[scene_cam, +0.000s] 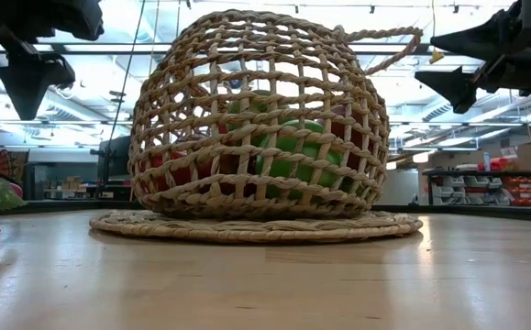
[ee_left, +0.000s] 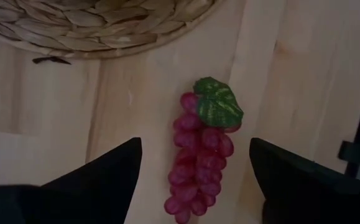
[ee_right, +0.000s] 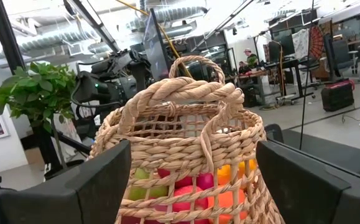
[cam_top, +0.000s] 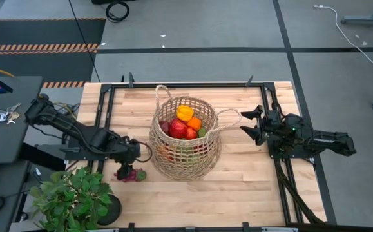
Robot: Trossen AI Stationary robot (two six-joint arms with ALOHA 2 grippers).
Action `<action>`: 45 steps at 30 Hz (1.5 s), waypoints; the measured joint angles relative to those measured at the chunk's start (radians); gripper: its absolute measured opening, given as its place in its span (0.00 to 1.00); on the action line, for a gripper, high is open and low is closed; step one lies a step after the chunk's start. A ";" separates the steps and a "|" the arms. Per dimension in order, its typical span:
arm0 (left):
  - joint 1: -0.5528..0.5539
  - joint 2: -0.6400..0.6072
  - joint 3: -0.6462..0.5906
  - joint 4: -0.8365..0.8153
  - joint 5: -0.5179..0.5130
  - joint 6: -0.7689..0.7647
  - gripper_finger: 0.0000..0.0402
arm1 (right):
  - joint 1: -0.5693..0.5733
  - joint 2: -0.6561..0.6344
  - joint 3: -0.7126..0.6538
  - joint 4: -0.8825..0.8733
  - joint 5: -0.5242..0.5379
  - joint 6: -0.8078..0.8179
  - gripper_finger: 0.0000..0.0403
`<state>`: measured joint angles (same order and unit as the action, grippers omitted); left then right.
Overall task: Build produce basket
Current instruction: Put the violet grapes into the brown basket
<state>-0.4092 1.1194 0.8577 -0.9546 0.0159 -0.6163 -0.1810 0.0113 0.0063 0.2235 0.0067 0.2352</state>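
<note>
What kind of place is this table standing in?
Probably a robotics lab or workshop: exposed silver ceiling ducts, shelves with storage bins, and people at desks behind the round tan woven straw basket.

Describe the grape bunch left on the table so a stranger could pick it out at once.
Start at the big woven straw basket in the middle of the wooden table. Just outside its base, on the side toward the potted plant, lies the grape bunch, between the open fingers of the left gripper. It is the only produce outside the basket: reddish-purple, with a green leaf.
</note>
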 joint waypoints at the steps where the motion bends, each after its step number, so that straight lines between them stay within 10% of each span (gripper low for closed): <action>1: -0.002 0.000 0.000 0.000 -0.009 0.000 0.76 | 0.000 0.000 0.000 0.000 0.000 0.000 0.87; 36: -0.269 -0.006 -0.333 0.330 -0.123 -0.190 0.75 | 0.000 0.000 0.000 0.009 0.000 0.000 0.87; 45: -0.269 -0.006 -0.341 0.334 -0.124 -0.127 0.60 | 0.000 0.000 0.000 0.009 0.000 0.001 0.87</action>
<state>-0.6777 1.1133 0.5163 -0.6209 -0.1083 -0.7434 -0.1810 0.0109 0.0063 0.2321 0.0067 0.2357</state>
